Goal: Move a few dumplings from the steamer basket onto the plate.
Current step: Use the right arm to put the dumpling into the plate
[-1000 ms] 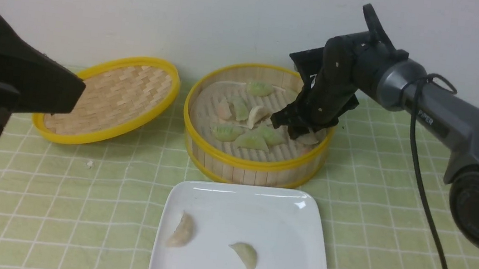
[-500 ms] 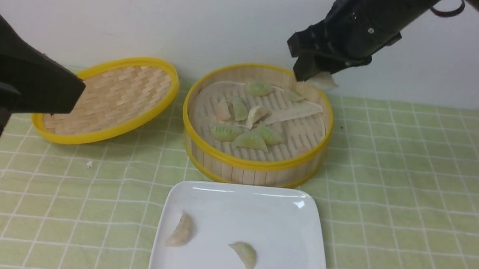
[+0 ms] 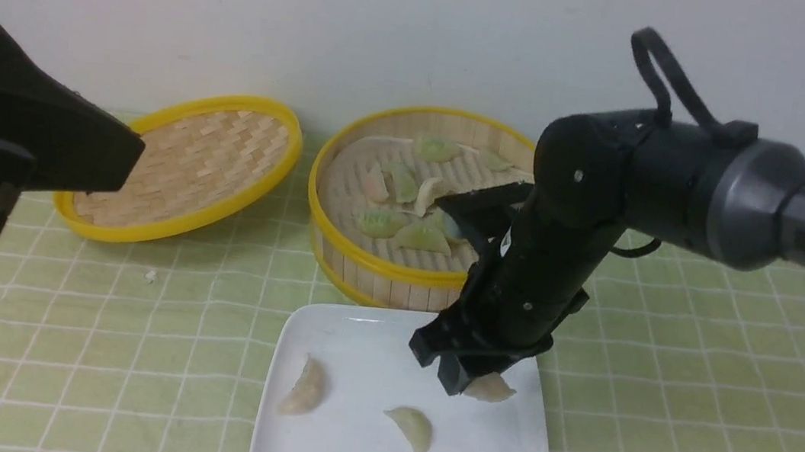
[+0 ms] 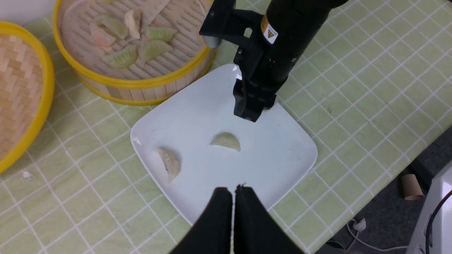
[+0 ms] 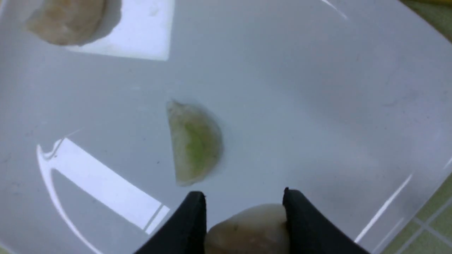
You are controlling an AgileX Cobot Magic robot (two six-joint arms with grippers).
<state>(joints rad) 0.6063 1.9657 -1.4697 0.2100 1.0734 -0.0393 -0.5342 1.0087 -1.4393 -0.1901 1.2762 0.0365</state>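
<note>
My right gripper (image 3: 469,386) hangs low over the far right part of the white plate (image 3: 373,338), shut on a pale cream dumpling (image 3: 491,389), which shows between its two fingers in the right wrist view (image 5: 251,229). Two dumplings lie on the plate: a cream one (image 3: 306,388) on its left side and a green-tinted one (image 3: 413,429) near the middle. The steamer basket (image 3: 396,275) stands behind the plate with several dumplings (image 3: 402,226) inside. My left gripper (image 4: 233,192) is shut and empty, held high to the left of the plate.
The shallow woven lid (image 3: 188,161) lies left of the basket. A small white crumb (image 3: 151,275) sits on the green checked cloth. The left wrist view shows the table's edge, with a cardboard tube (image 4: 411,186) and a cable (image 4: 356,236) on the floor beyond it.
My right arm lifted the cream dumpling out of the basket, swung up and came down over the plate. The left arm has stayed still.
</note>
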